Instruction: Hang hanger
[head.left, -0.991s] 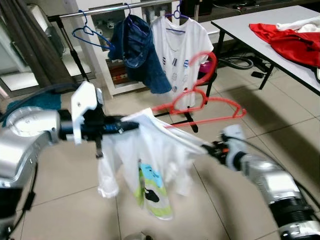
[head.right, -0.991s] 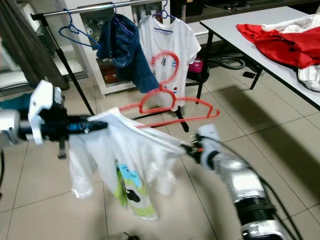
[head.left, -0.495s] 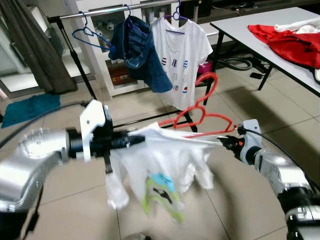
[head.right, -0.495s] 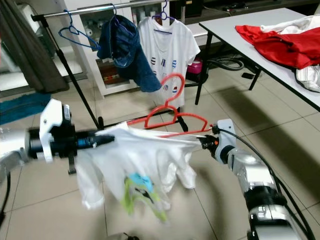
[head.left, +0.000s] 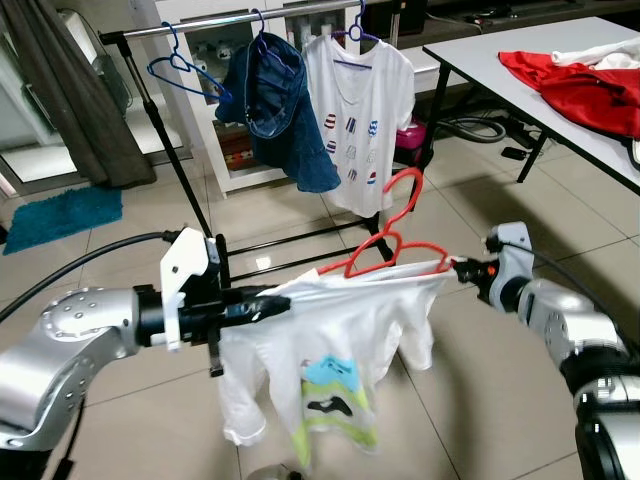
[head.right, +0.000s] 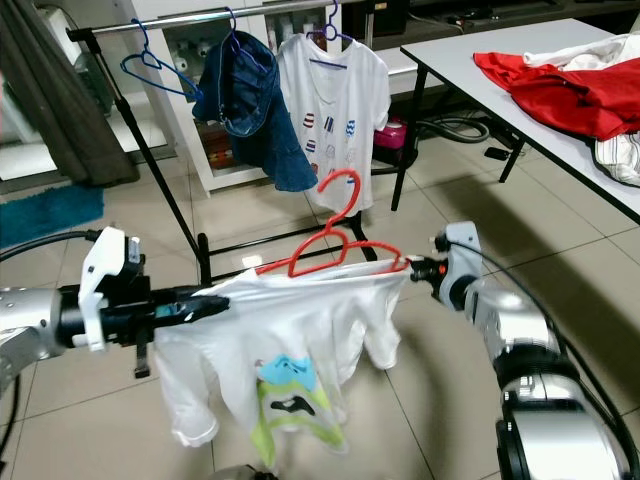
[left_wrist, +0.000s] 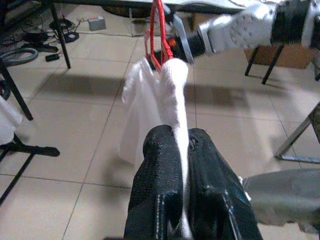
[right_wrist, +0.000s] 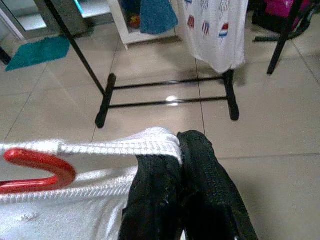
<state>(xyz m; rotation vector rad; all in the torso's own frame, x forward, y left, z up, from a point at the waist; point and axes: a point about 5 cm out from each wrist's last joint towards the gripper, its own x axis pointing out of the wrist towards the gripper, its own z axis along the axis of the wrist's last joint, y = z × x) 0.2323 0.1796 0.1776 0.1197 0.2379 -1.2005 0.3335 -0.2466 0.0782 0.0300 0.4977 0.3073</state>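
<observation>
Shirt pulled level on the red hanger (head.left: 395, 250), short of the rail (head.left: 230, 18).
Eye views: the white shirt (head.left: 330, 340) now hangs straighter. Left wrist: left tool (left_wrist: 182, 150) clamps one shoulder. Right wrist: right tool (right_wrist: 181, 150) pinches the other; hanging remains.

red hanger (head.left: 392, 250) | upright | inside stretched white shirt (head.left: 330, 330)

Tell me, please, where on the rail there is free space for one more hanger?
On the rail, the bare stretch lies between its end post and the blue hanger. Toward the other end it is crowded: jeans and white shirt hang close together.
</observation>
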